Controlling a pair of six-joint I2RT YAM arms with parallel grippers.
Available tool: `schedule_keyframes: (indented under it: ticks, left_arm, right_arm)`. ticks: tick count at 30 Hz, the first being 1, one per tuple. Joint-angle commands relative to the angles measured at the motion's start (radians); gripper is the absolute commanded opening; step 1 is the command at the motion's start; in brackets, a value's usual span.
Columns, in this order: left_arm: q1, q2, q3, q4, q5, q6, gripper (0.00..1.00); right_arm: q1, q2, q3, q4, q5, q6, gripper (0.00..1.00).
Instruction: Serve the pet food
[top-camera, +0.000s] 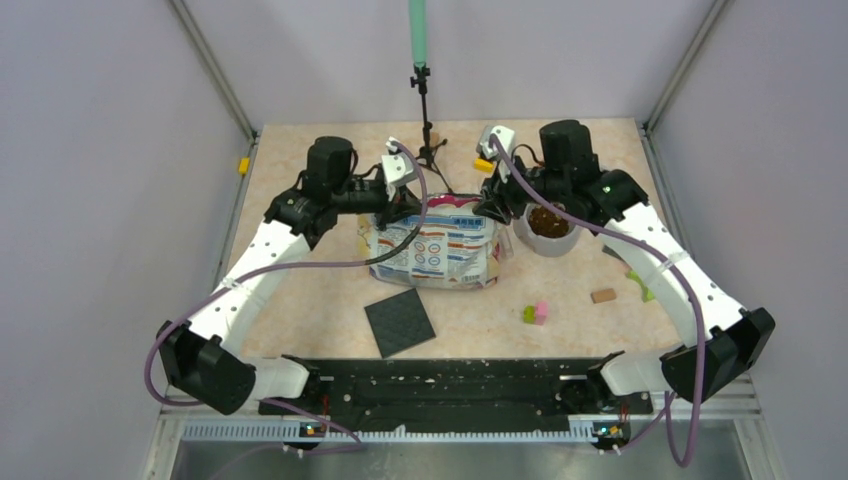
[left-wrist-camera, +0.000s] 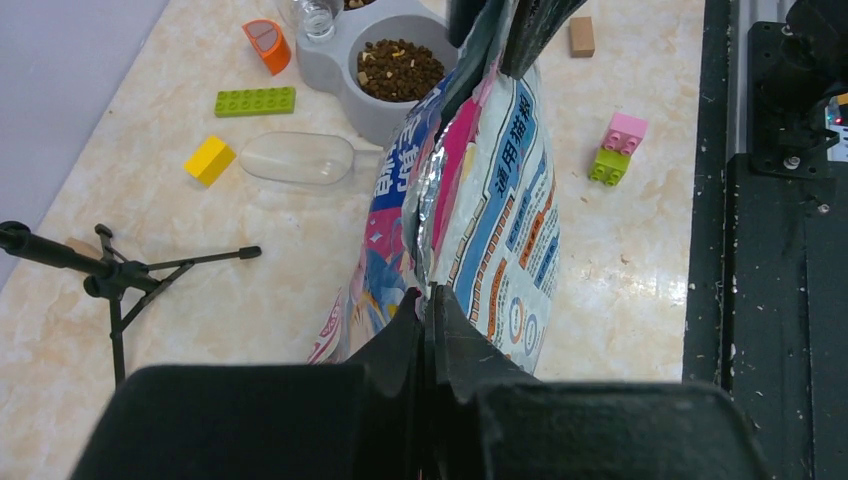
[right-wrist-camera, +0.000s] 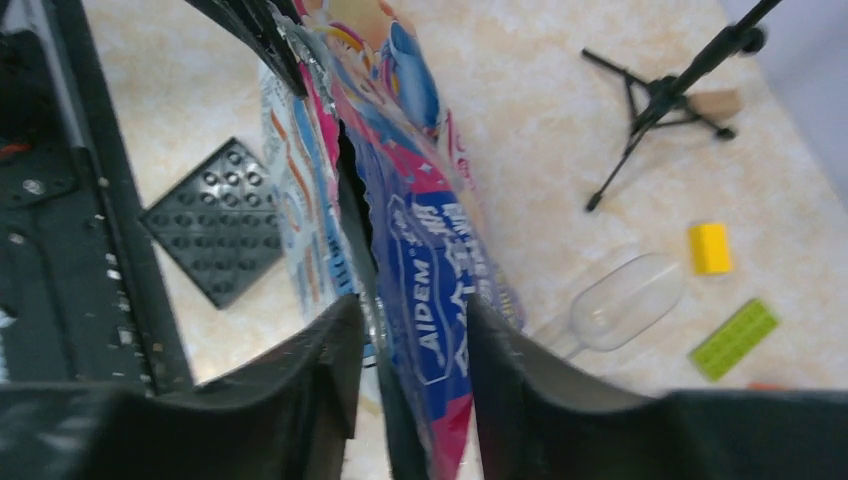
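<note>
Left pincer (left-wrist-camera: 428, 300) clenches the one bag (left-wrist-camera: 500, 200), right pincer is open around its edge, beside one bowl (left-wrist-camera: 380, 115) of kibble (left-wrist-camera: 400, 68).

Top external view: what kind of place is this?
Probably a lab test cell, not a home: two arms bolted to a framed table, blank walls, a small tripod and toy blocks near the pet food bag.

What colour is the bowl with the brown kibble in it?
Light grey. The bowl shows best in the left wrist view.
</note>
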Motion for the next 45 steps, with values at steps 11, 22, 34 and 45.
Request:
schedule_keyframes:
  ticks: [11, 22, 34, 45]
  left_arm:
    - [-0.003, -0.052, 0.024, 0.03, -0.043, -0.021, 0.0]
    - [-0.003, -0.069, -0.014, 0.039, -0.043, -0.014, 0.53]
    - [-0.078, 0.043, -0.018, 0.232, 0.03, -0.162, 0.59]
    - [-0.079, -0.008, -0.043, 0.241, -0.055, -0.142, 0.0]
  right_arm:
    - [0.144, 0.092, 0.059, 0.202, 0.121, 0.012, 0.58]
    - [0.145, 0.031, -0.046, 0.423, 0.016, 0.132, 0.0]
    - [0.145, 0.01, -0.037, 0.341, -0.047, 0.129, 0.0]
    - [0.144, -0.002, 0.007, 0.131, 0.122, 0.037, 0.32]
